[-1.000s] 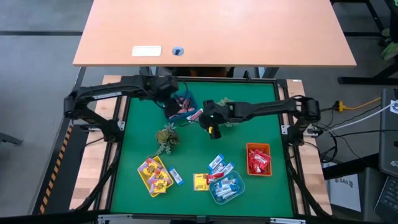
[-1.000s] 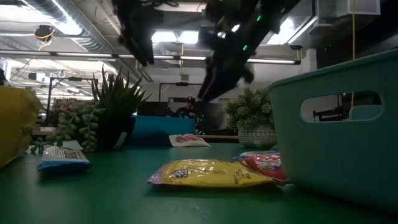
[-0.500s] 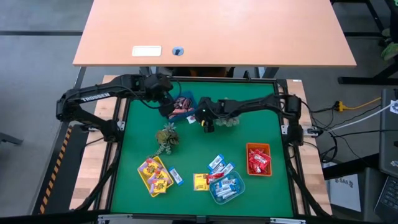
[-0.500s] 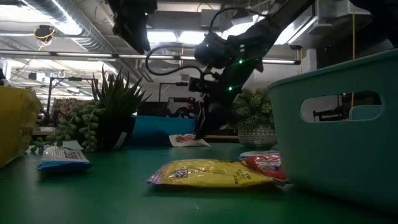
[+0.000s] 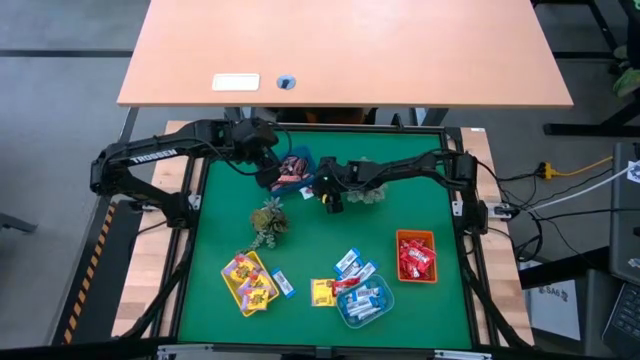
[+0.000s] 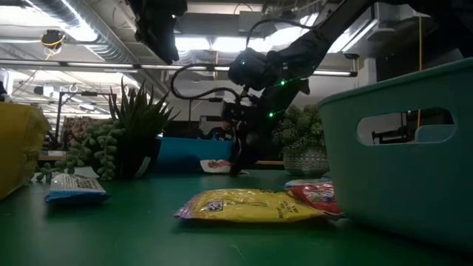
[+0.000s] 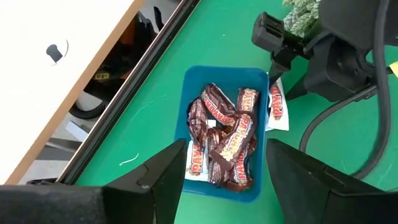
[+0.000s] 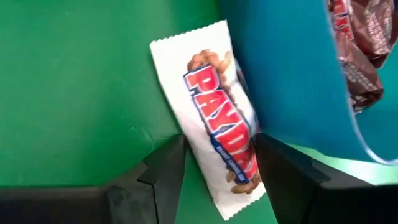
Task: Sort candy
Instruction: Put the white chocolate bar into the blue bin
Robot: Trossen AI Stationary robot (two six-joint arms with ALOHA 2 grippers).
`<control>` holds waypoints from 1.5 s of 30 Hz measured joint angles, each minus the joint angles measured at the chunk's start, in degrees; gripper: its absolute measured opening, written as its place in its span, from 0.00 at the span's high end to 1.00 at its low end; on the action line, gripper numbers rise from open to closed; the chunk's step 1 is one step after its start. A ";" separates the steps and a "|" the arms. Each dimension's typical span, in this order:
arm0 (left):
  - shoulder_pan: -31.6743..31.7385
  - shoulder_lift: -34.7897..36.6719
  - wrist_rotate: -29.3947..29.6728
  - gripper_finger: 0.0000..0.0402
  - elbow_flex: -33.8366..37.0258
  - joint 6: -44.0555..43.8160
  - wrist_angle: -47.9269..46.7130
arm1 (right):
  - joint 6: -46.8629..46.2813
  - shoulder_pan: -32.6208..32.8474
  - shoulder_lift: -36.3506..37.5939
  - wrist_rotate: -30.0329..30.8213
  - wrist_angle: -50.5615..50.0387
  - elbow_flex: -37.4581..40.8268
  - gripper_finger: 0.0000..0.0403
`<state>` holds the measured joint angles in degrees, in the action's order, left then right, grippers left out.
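Crinkly white film is what we are dealing with: the PayDay bar (image 8: 219, 118) lies flat on the green table (image 5: 420, 210), its long edge tucked right against the outer wall of the blue tray (image 7: 194, 87) at the far middle of the table, where the dark brown candies (image 7: 224, 134) are heaped. We judge it light, thin and slippery, soft enough to buckle yet not fragile, so a pinch across its narrow width near the middle should hold it better than a grab at the serrated ends (those would simply fold). The right gripper (image 8: 217, 171) is down at the table with its jaws apart, straddling the bar's width, not yet closed on it; the tray wall crowds one finger, so that side may nudge the tray. The left gripper (image 7: 225, 171) hangs spread above the blue tray, holding nothing. More loose candy (image 5: 322, 291) sits well apart at the near side, around the teal tray (image 5: 366, 305), the yellow tray (image 5: 247, 281) and the orange tray (image 5: 416, 256).
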<state>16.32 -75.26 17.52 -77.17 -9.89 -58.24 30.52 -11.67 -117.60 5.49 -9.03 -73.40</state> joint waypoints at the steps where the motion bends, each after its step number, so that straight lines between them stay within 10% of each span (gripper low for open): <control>1: 0.00 0.00 0.00 0.49 0.00 0.00 0.00 | 0.00 -0.01 -0.04 -0.19 -0.27 -0.02 0.51; 27: 0.00 0.00 0.00 0.49 0.07 0.00 0.94 | -0.03 0.00 -0.63 -9.61 -4.73 -0.08 0.51; 45: -0.02 -0.04 0.00 0.49 0.07 0.00 0.92 | -0.43 0.12 0.17 -8.54 -4.12 -0.29 0.76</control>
<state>16.29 -75.30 17.52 -77.10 -9.89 -57.32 30.09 -11.55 -117.43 -3.05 -13.15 -73.69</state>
